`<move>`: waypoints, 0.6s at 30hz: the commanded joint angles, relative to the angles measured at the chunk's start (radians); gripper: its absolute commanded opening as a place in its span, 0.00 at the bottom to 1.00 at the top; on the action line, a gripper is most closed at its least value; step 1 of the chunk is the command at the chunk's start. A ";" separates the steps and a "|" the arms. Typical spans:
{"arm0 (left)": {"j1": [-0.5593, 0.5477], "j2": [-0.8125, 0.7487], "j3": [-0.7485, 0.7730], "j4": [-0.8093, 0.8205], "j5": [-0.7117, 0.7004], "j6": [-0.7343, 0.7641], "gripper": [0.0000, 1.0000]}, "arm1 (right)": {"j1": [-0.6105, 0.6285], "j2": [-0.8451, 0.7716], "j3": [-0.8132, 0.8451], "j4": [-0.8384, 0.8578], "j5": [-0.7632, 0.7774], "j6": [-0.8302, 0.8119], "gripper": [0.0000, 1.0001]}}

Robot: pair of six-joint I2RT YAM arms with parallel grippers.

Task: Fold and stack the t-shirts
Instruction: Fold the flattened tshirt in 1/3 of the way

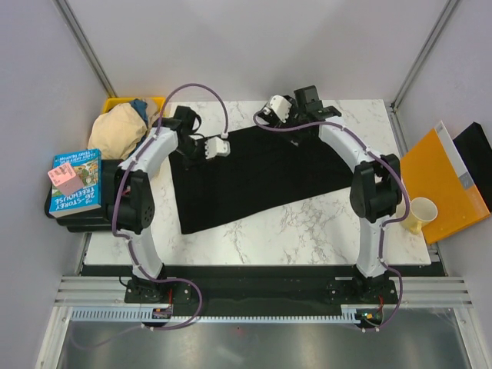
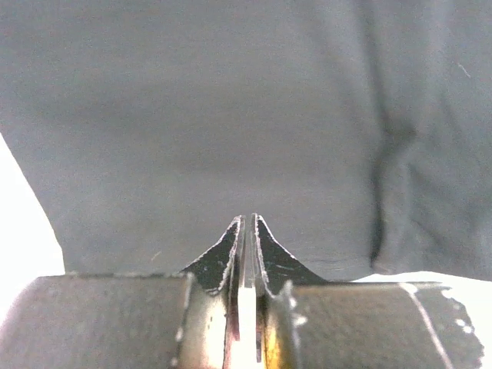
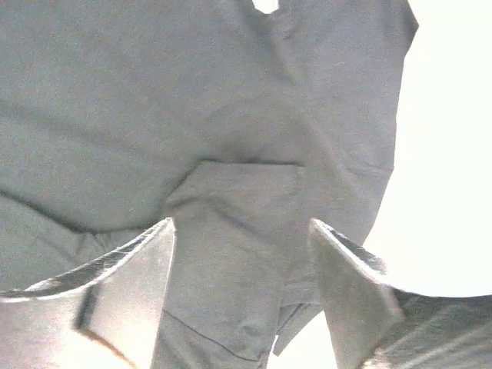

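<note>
Looking down from above, the black t-shirt [image 1: 261, 173] lies spread on the marble desk [image 1: 307, 231], with the left jaws at its far left edge and the right jaws at its far right corner. Only this view shows the beige t-shirt [image 1: 115, 131] and the blue t-shirt [image 1: 139, 106] in a yellow bin [image 1: 115, 101] left of the left jaws, and grey walls [image 1: 31, 92] around. The left wrist view shows its jaws pressed together at the shirt's hem; whether cloth is caught, I cannot tell. The right wrist view shows its jaws spread, with creased black cloth beyond them.
</note>
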 commanded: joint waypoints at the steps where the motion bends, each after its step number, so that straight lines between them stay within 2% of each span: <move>1: 0.042 -0.088 0.099 0.208 0.072 -0.317 0.14 | -0.014 -0.046 0.058 0.040 0.048 0.133 0.84; 4: 0.089 -0.079 0.166 0.291 0.053 -0.507 0.17 | -0.024 -0.061 0.062 0.039 0.058 0.195 0.90; 5: 0.105 -0.074 0.185 0.301 0.067 -0.555 0.30 | -0.031 -0.080 0.041 0.039 0.059 0.200 0.92; 6: 0.119 -0.070 0.224 0.307 0.077 -0.635 0.35 | -0.034 -0.090 0.026 0.040 0.045 0.203 0.98; 9: 0.162 -0.068 0.263 0.339 0.090 -0.739 0.41 | -0.041 -0.146 -0.063 0.019 0.015 0.157 0.98; 10: 0.180 -0.069 0.265 0.348 0.088 -0.761 0.51 | -0.039 -0.161 -0.089 0.013 -0.011 0.122 0.98; 11: 0.189 -0.077 0.262 0.370 0.082 -0.779 0.86 | -0.041 -0.193 -0.137 0.002 -0.028 0.108 0.98; 12: 0.197 -0.082 0.260 0.376 0.084 -0.802 0.99 | -0.041 -0.208 -0.158 -0.021 -0.043 0.091 0.98; 18: 0.221 -0.120 0.216 0.410 0.088 -0.826 1.00 | -0.041 -0.301 -0.280 -0.060 -0.117 0.039 0.98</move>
